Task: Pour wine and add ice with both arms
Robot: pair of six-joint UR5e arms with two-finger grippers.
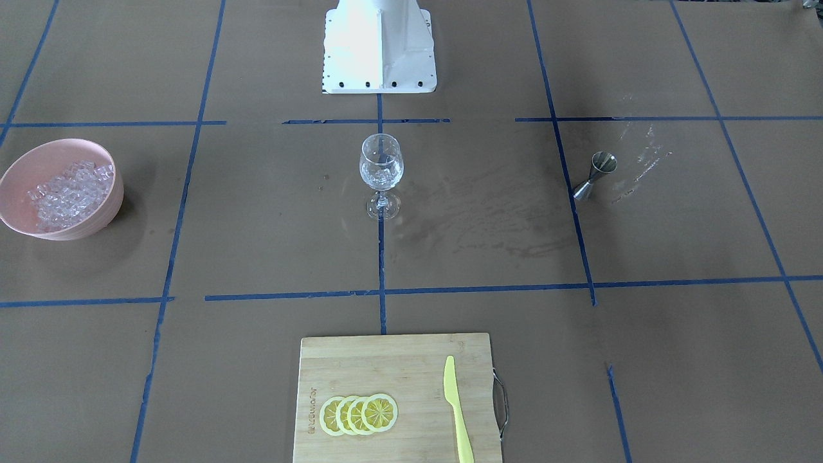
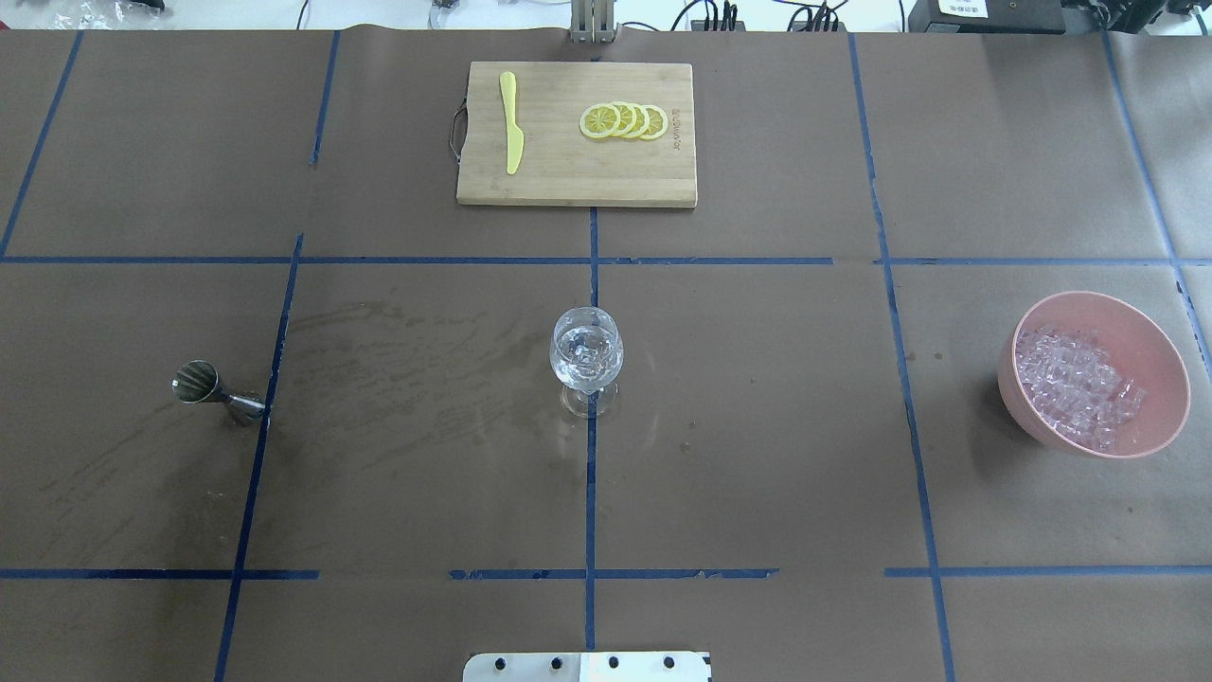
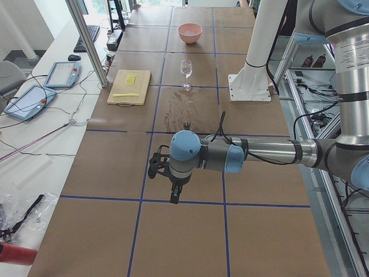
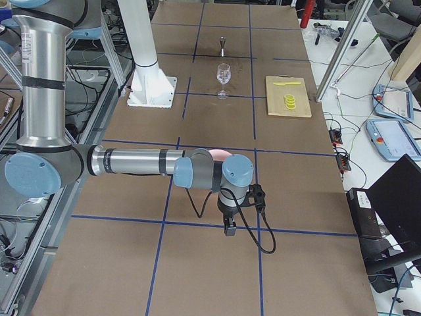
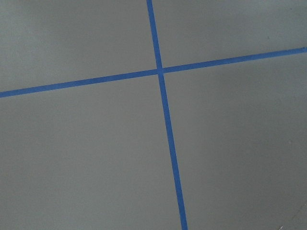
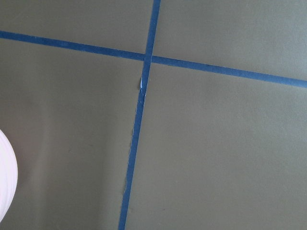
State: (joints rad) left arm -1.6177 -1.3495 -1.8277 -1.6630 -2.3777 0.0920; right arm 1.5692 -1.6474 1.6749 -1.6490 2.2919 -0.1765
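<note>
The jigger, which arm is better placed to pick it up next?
Left, probably. The jigger stands on the robot's left of the wine glass, nearer the left arm; the right arm sits at the opposite end, by the ice bowl.

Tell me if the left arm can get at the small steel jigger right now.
Probably yes. The small steel double-cone jigger stands alone on the robot's left side, well apart from the clear stemmed wine glass, and the left arm hangs above that table end.

Matt brown paper covers the bench (image 2: 757, 426); wine glass (image 2: 587, 355) clear and glossy, jigger (image 2: 204, 386) shiny metal, cutting board (image 2: 568, 180) pale wood, ice (image 2: 1075, 384) glassy.
</note>
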